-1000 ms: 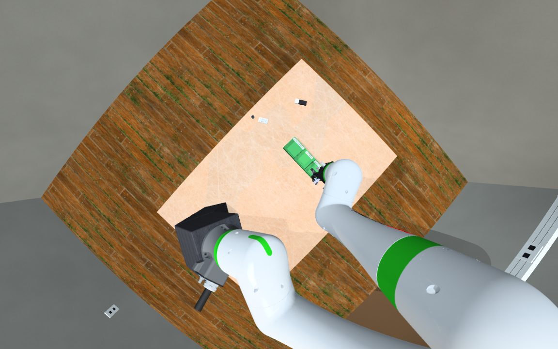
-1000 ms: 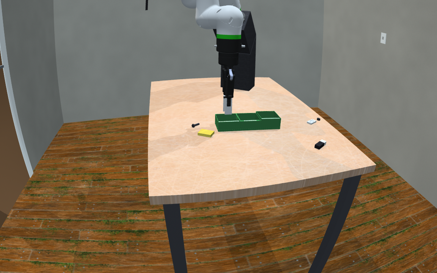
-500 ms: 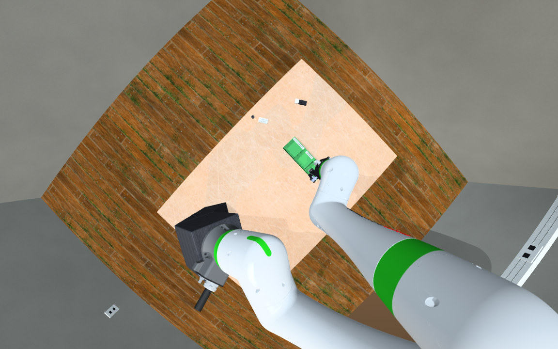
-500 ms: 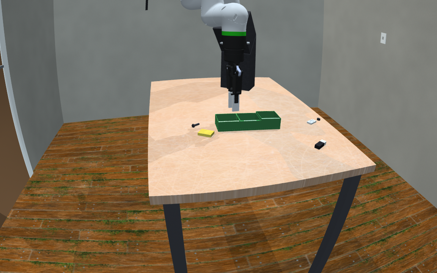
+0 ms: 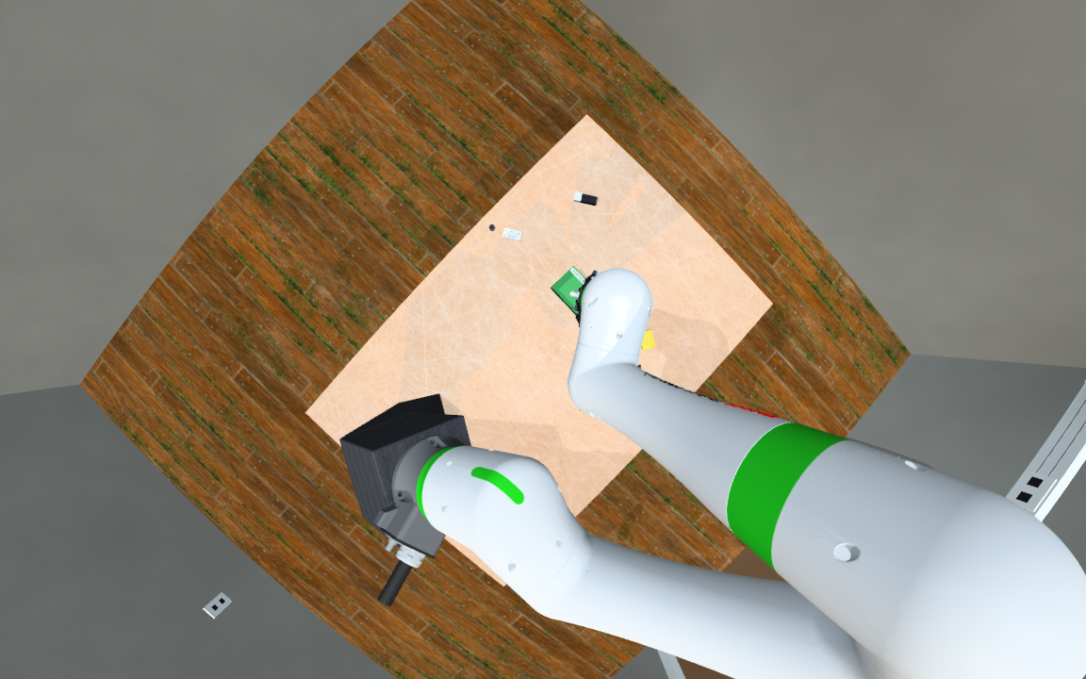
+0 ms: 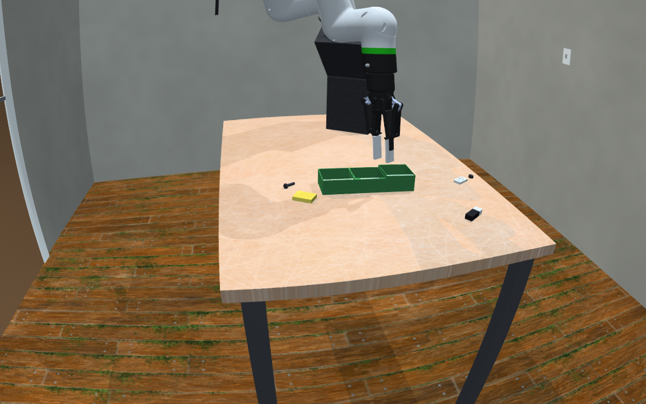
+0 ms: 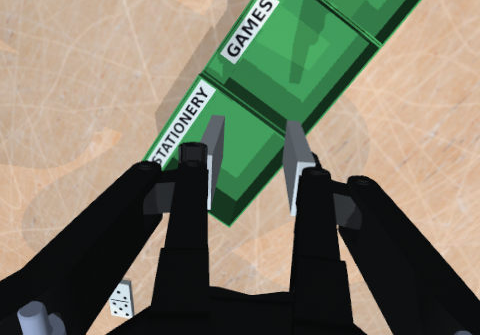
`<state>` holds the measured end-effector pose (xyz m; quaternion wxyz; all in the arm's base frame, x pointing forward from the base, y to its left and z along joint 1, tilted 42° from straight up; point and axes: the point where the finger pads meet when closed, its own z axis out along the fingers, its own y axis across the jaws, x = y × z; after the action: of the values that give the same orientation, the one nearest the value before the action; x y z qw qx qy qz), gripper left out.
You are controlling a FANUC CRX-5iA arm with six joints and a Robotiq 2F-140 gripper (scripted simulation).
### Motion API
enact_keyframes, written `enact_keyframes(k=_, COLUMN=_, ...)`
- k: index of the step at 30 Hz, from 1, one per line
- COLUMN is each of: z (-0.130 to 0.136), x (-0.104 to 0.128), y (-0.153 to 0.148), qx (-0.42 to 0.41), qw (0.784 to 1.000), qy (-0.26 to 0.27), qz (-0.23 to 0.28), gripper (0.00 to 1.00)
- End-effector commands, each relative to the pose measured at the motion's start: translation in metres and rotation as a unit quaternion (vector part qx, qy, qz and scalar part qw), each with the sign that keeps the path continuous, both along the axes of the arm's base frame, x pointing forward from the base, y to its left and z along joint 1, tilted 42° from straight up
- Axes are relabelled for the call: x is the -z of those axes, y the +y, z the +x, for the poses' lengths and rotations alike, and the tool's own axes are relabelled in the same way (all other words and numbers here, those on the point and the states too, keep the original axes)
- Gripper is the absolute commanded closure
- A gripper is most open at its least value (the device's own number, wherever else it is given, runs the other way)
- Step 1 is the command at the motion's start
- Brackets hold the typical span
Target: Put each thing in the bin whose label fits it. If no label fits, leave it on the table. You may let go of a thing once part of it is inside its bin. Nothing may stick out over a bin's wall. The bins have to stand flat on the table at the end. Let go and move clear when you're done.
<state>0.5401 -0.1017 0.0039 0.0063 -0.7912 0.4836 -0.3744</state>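
Note:
A green row of three bins (image 7: 300, 49) lies on the table, labelled STATIONERY and GAMES, the last label out of sight. The other two compartments look empty. My gripper (image 7: 254, 139) hangs over the STATIONERY end, a little above its rim in the exterior view (image 6: 383, 153). Its fingers stand apart with nothing between them. On the table lie a white domino (image 6: 460, 179), a small black round thing (image 6: 470, 176), a black-and-white eraser (image 6: 473, 214), a yellow block (image 6: 304, 196) and a black bolt (image 6: 289, 185).
The bin row (image 6: 365, 179) stands flat near the table's middle. The black robot base (image 6: 345, 100) stands at the far edge behind it. The domino also shows in the wrist view (image 7: 122, 299), beside my left finger links.

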Motion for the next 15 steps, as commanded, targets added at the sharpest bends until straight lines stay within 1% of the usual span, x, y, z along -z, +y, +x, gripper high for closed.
enact_keyframes(k=1, z=0.011, x=0.012, y=0.034, qx=0.03, qw=0.999, qy=0.029, qz=-0.018, gripper=0.68)
enact_keyframes(k=9, z=0.024, x=0.036, y=0.094, qx=0.03, qw=0.999, qy=0.029, qz=-0.018, gripper=0.68)
enact_keyframes(k=11, z=0.024, x=0.036, y=0.094, qx=0.03, qw=0.999, qy=0.029, qz=-0.018, gripper=0.68)
enact_keyframes(k=15, z=0.032, x=0.048, y=0.125, qx=0.03, qw=0.999, qy=0.029, qz=-0.018, gripper=0.68)
